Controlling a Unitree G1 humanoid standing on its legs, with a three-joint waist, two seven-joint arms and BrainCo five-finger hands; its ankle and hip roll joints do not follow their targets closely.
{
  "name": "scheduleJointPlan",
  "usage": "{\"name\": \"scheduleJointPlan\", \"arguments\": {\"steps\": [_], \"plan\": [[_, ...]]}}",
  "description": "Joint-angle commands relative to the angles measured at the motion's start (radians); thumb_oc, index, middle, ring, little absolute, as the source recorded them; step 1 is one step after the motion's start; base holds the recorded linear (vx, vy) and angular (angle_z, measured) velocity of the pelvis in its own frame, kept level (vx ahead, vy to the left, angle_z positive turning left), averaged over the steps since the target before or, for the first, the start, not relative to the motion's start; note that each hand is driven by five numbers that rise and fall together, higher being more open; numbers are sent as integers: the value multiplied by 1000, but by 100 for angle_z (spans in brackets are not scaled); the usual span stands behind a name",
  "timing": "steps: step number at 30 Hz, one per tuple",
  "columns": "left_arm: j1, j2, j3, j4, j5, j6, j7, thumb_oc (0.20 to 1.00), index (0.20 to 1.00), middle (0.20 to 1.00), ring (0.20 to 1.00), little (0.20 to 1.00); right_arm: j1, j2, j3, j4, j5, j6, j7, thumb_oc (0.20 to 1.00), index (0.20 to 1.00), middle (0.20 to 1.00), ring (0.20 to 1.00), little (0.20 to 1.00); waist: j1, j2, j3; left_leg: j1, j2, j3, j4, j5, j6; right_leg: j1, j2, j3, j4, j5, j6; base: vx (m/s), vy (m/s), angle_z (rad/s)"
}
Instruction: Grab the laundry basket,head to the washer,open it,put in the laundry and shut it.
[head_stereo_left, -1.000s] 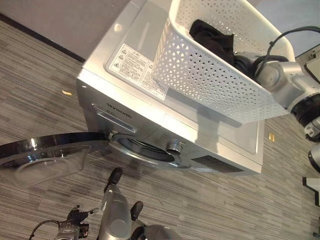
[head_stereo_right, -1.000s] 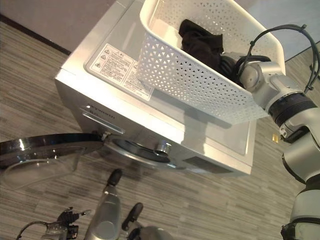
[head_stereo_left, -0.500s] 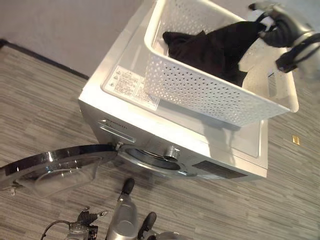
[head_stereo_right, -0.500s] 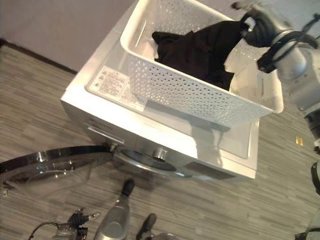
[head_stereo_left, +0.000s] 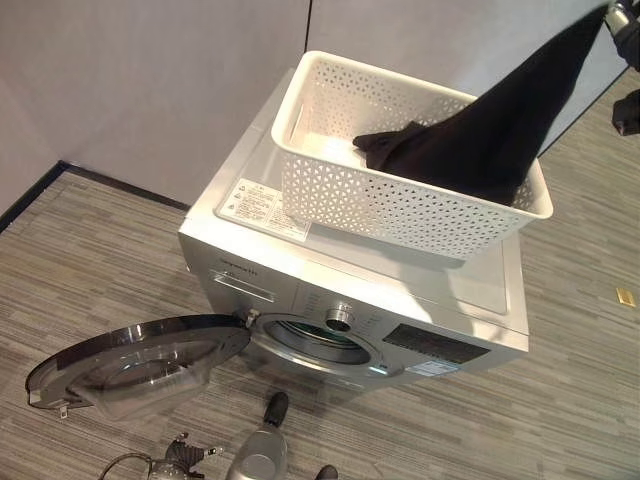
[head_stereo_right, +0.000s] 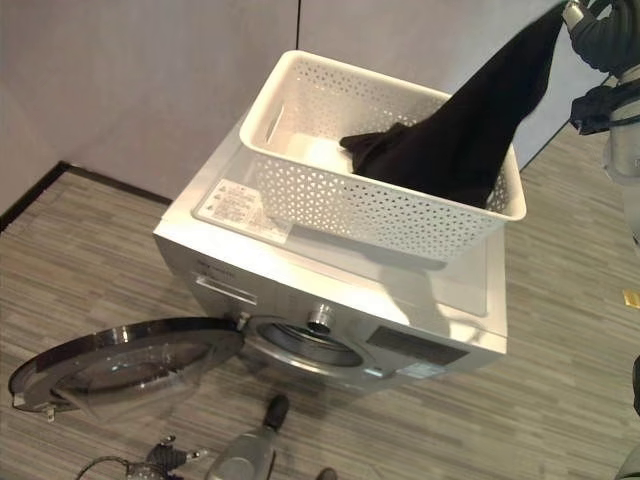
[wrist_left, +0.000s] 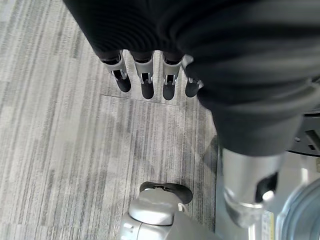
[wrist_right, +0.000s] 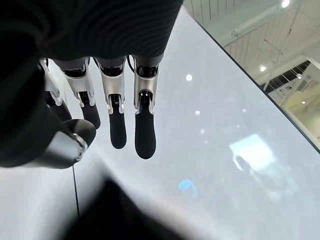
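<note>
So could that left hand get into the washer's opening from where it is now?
Probably yes. The washer's door is swung fully open, the drum opening looks bare, and the left hand hangs open over the floor in front, holding nothing. The black garment is in the right hand.

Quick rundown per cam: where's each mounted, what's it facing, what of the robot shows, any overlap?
Left eye view: on the head, looking down at the washer, its open door and the basket on top; an arm shows low.
Right eye view: same head, a slightly offset twin; the right hand lifts a black garment out of the basket.
Left wrist view: on the left wrist, facing the floor; the left hand, fingers straight.
Right wrist view: on the right wrist, along its own fingers toward a pale wall.
Shared: both eye views show washer, basket and garment.
</note>
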Motion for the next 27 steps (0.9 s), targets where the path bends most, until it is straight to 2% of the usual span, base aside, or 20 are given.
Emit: {"name": "scheduleJointPlan", "arguments": {"steps": [1,4,6,8,12,13,14,15,16,17,20,24,26,27], "plan": [[1,23,-46,40,40,8,7,1000,1000,1000,1000,1000,-47,26,6,9,26,-20,-19,200,200,200,200,200,7,-46,-57,-12,43,-22,-47,-49,-6,-32,-157,-1,10,129,105,0,0,0],[2,13,-51,51,43,9,0,1000,1000,1000,1000,1000,-59,40,21,27,18,-18,-25,200,200,200,200,200,8,-44,-66,-14,39,-30,-47,-48,-6,-26,-158,-11,5,135,107,-2,-1,2],[4,9,-57,56,48,8,4,1000,1000,1000,1000,1000,-84,54,11,53,13,-20,-71,200,200,200,200,200,13,-42,-74,-14,35,-37,-47,-50,-5,-22,-161,-19,2,140,110,0,-4,5],[1,14,-71,58,50,9,6,1000,1000,1000,1000,1000,-154,69,54,90,2,-16,-90,200,200,200,200,200,26,-43,-82,-11,31,-40,-47,-50,-5,-20,-162,-23,4,140,110,-1,5,2],[-5,23,-63,62,42,7,17,1000,1000,1000,1000,1000,-234,76,126,123,17,-15,-74,200,200,200,200,200,31,-43,-90,-7,28,-46,-47,-47,-7,-9,-163,-29,8,136,107,-2,8,17],[-8,29,-52,66,30,8,16,1000,1000,1000,1000,1000,-221,84,170,104,44,-11,16,200,200,200,200,200,29,-48,-92,-6,27,-51,-47,-45,-7,-8,-162,-32,20,134,105,-5,5,11],[-3,31,-48,70,21,8,3,1000,1000,1000,1000,1000,-211,84,209,111,77,-6,83,555,555,555,555,555,26,-52,-93,-4,27,-52,-47,-45,-6,-7,-160,-34,24,132,103,0,0,0],[3,28,-37,84,20,13,-12,1000,1000,1000,1000,1000,-198,82,224,88,75,-4,106,1000,1000,1000,1000,1000,18,-56,-92,-2,27,-52,-47,-46,-5,-7,-160,-33,28,132,101,-2,-2,3],[4,29,-36,89,19,13,-15,1000,1000,1000,1000,1000,-196,81,229,97,81,-6,113,1000,1000,1000,1000,1000,17,-58,-91,-1,27,-52,-47,-46,-5,-7,-159,-32,30,132,101,0,0,0],[15,31,-35,100,23,18,-30,1000,1000,1000,1000,1000,-191,82,259,111,137,-9,172,1000,1000,1000,1000,1000,13,-65,-89,1,28,-53,-47,-46,-4,-8,-158,-30,37,132,99,0,0,0],[23,42,-32,110,17,19,-50,1000,1000,1000,1000,1000,-227,59,345,138,202,2,267,1000,1000,1000,1000,1000,10,-80,-85,3,29,-48,-47,-46,-3,-10,-158,-27,38,135,99,0,0,0],[40,53,-35,103,-7,17,-101,1000,1000,1000,1000,1000,-440,-13,641,207,251,40,410,1000,1000,1000,1000,1000,3,-99,-85,3,31,-46,-47,-47,-3,-11,-154,-29,35,141,100,0,0,0],[43,54,-36,99,-14,17,-111,1000,1000,1000,1000,1000,-482,-20,689,207,255,41,425,1000,1000,1000,1000,1000,1,-102,-84,4,32,-46,-47,-46,-3,-10,-153,-29,34,143,100,0,0,0],[44,60,-46,84,-32,14,-123,1000,1000,1000,1000,1000,-540,-25,766,234,246,55,447,1000,1000,1000,1000,1000,0,-112,-81,3,33,-46,-47,-45,-3,-11,-151,-29,34,147,101,33,-13,-1]]}}
